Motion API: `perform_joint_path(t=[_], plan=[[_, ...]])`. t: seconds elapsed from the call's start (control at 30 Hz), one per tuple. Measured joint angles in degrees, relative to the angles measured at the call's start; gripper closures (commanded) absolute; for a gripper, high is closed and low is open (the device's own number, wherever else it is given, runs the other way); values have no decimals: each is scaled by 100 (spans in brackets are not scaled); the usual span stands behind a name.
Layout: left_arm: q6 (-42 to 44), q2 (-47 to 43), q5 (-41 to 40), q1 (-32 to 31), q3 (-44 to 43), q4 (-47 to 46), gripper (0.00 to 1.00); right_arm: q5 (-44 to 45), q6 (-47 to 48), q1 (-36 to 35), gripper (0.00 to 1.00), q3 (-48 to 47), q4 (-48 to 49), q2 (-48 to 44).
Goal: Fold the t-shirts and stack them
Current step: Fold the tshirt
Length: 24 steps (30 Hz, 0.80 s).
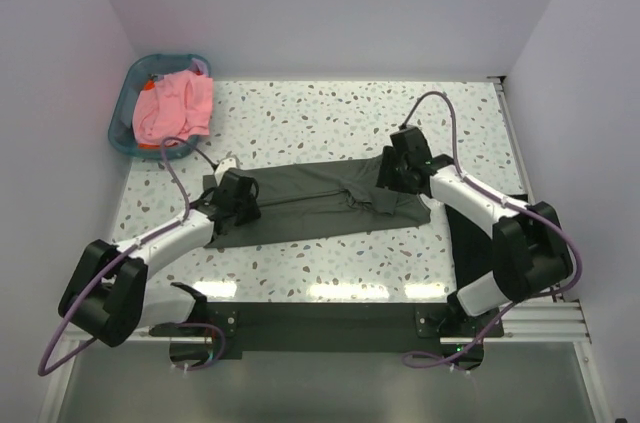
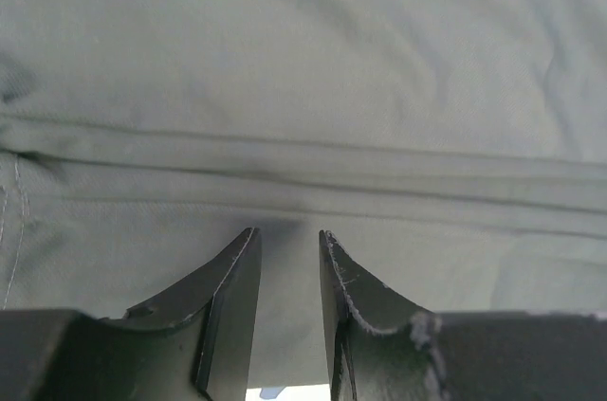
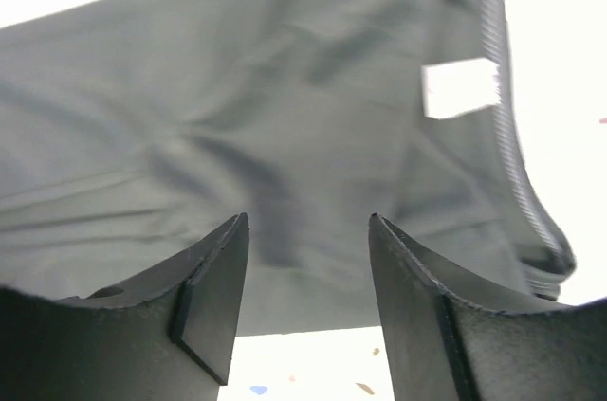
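Cloth this soft and light will, we judge, sag wherever unsupported, so we would pinch the olive-grey t-shirt (image 1: 310, 205), lying as a long band across the table (image 1: 330, 113), at its two ends, where the left gripper (image 2: 286, 235) and right gripper (image 3: 308, 221) hang part-open, holding nothing.

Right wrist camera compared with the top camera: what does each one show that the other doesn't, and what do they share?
Only the right wrist view shows the white label and the ribbed collar beside it, close up. Only the top view shows the teal basket holding pink shirts, the left gripper over the other end of the garment, and black cloth at the far right. Both show the olive-grey t-shirt folded into a long band and the right gripper open over it.
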<state>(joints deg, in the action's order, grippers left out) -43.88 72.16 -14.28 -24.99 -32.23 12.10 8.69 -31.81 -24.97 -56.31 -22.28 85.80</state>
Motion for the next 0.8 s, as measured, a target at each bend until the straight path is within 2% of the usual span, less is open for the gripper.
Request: perform_joint_path(t=[0.27,0.43,0.67,0.8], plan=[[44,306,-586,-433,-24,195,69,90,-94,181,45,81,42,844],[177,688,-739,-595,-236,258,71,114,-50,308,46,-433,2,1464],[151,787,-621,-824,-286,149,71,125,254,603,45,-1738,-109,2509],[-138,1032,-485,-1189,-452,-17,71,219,610,708,43,-3274,-407,3563]])
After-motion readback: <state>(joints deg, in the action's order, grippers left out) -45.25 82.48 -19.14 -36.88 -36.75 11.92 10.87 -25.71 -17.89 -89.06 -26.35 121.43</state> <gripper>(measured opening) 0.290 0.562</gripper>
